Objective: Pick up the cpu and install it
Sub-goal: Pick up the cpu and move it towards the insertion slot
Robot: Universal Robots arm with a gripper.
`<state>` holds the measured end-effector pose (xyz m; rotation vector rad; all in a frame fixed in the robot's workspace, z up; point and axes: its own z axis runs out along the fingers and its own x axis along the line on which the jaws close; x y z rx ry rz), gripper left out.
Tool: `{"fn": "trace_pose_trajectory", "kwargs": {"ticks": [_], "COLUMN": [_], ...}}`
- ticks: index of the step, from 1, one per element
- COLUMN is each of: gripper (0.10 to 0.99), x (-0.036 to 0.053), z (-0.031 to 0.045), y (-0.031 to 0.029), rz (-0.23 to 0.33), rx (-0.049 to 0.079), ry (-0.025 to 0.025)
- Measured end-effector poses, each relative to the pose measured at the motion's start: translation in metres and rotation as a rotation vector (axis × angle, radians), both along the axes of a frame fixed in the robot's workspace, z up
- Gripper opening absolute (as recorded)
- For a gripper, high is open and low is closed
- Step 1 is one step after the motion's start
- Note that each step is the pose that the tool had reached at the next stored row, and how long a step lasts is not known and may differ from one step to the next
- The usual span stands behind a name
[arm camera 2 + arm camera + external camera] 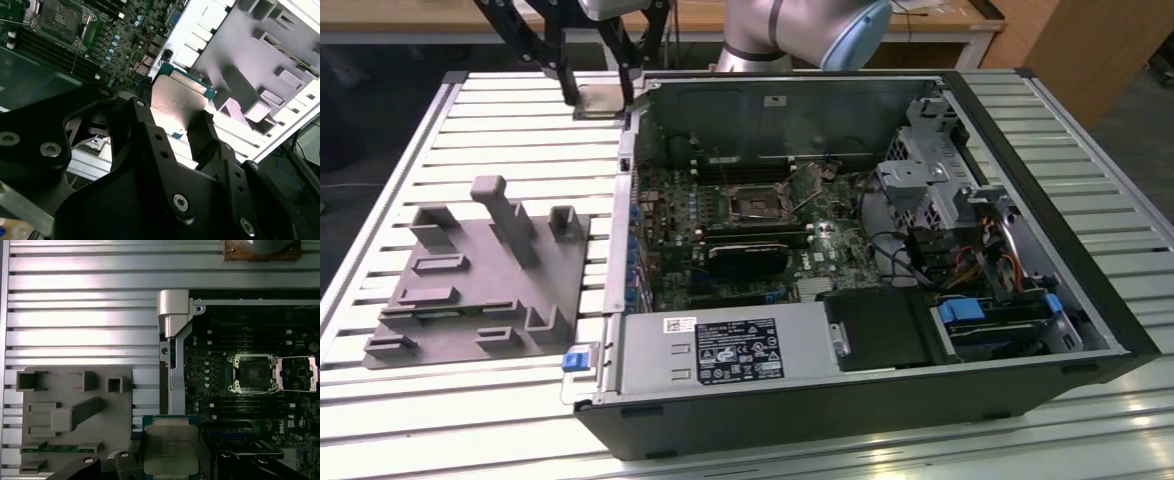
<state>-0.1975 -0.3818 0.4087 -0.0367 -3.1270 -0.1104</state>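
Here, a slatted metal table (480,130) carries everything. The open computer case (1107,330) lies on its side on the table. The grey fixture plate (467,290) lies just beside the case, on the exterior view's left. Inside the case the green motherboard (720,215) faces up. The gripper (598,95) hangs over the table near the far corner of the case, beyond the fixture plate. Its two black fingers (135,125) are pinching the cpu (177,100) by two opposite edges, and the silvery top plate shows in both wrist views. The cpu is well apart from the socket (253,372), which lies uncovered on the motherboard.
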Motion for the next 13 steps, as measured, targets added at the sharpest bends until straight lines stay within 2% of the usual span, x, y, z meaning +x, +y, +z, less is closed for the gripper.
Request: {"fn": "trace_pose_trajectory", "kwargs": {"ticks": [13], "gripper": [0.533], "x": [0.0174], "z": [0.0000], "y": [0.0056], "rz": [0.001], "rx": [0.001], "ry": [0.0000]}}
